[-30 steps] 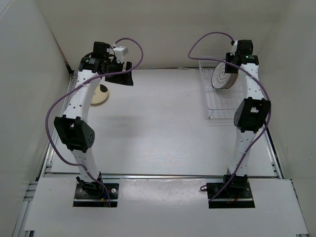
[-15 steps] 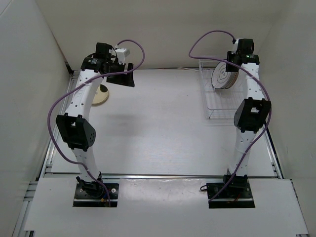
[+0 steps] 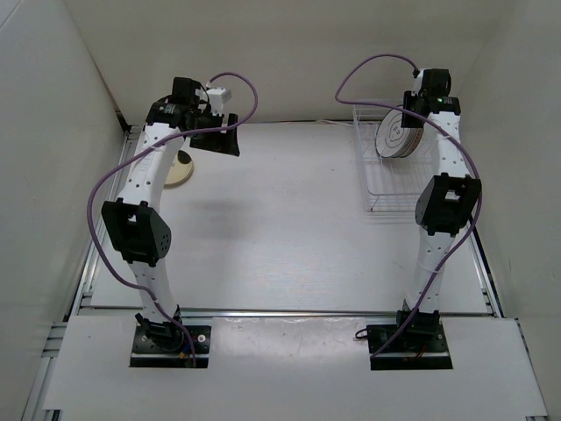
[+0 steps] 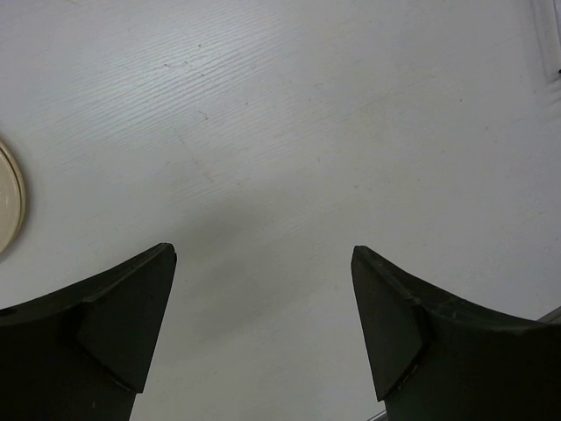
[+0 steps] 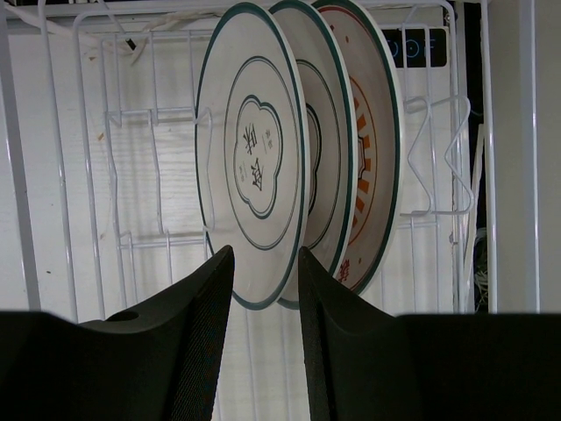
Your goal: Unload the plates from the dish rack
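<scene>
Three plates stand on edge in the white wire dish rack: a front white plate with dark rings, a second ringed one and one with an orange sunburst. My right gripper is at the rack's far end. Its jaws are a narrow gap apart, with the front plate's lower rim showing between the fingertips. I see no contact. The small tan plate lies flat on the table at the far left; its edge shows in the left wrist view. My left gripper is wide open and empty above bare table, right of the tan plate.
The rack stands at the table's far right, its near half without plates. White walls close in the table at the back and on both sides. A purple cable loops over each arm.
My left gripper has drifted slightly right, away from the tan plate. The right arm has not visibly moved.
</scene>
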`<state>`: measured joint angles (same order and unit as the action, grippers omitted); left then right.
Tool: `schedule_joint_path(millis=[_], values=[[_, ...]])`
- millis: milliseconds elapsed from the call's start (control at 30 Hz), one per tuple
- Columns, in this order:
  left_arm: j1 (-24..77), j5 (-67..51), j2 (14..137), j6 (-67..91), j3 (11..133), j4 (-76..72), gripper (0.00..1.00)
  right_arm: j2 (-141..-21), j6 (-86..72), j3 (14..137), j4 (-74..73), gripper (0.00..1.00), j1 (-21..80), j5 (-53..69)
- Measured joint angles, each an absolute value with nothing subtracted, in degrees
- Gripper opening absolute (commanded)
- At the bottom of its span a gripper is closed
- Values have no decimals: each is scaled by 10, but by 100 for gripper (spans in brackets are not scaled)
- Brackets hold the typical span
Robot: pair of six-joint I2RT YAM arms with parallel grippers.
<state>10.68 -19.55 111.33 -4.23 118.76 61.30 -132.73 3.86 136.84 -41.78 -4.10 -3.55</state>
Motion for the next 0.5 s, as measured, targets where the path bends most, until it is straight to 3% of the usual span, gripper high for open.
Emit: schedule_joint_path(millis=[367, 400, 500], values=[[107, -189, 1113, -43, 1178, 615, 92, -1361, 47, 1383, -414, 39, -41, -43], [107, -188, 1113, -43, 1177, 616, 92, -1366, 47, 1385, -413, 36, -42, -44], [107, -185, 1113, -44, 1177, 617, 92, -1379, 49, 1391, -413, 17, -42, -41]])
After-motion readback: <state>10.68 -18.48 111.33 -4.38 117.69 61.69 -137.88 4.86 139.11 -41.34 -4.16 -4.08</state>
